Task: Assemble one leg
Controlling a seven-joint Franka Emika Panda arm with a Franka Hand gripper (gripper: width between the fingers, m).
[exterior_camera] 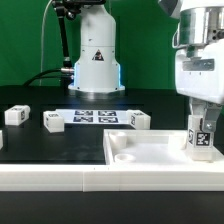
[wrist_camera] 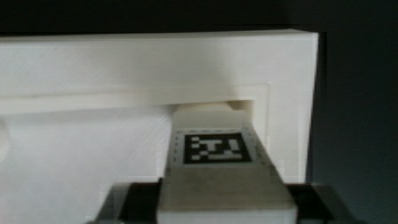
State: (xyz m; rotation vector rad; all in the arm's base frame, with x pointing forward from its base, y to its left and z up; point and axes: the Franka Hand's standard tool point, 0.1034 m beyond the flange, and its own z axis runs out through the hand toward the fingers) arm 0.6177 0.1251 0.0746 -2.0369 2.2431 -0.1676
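Gripper is clamped on one leg, w/ a finger on each side of it. In the wrist view the leg sticks out from btwn the fingers, tag side up, and its far end is right by a corner socket of the big white tray. Can't tell if the end is in the socket yet or just touching.

Leg looks like hard plastic, so prob. light and stiff, not bendy. Smooth sides, so it may slip or twist if the hold is weak. Best hold is on the two long flat sides near the upper end, like now, so the lower end is free to go in.

In the exterior view the leg stands upright over the tray's corner on that view's right. Four more legs lie on the black table, well apart from the gripper, most of them near the marker board
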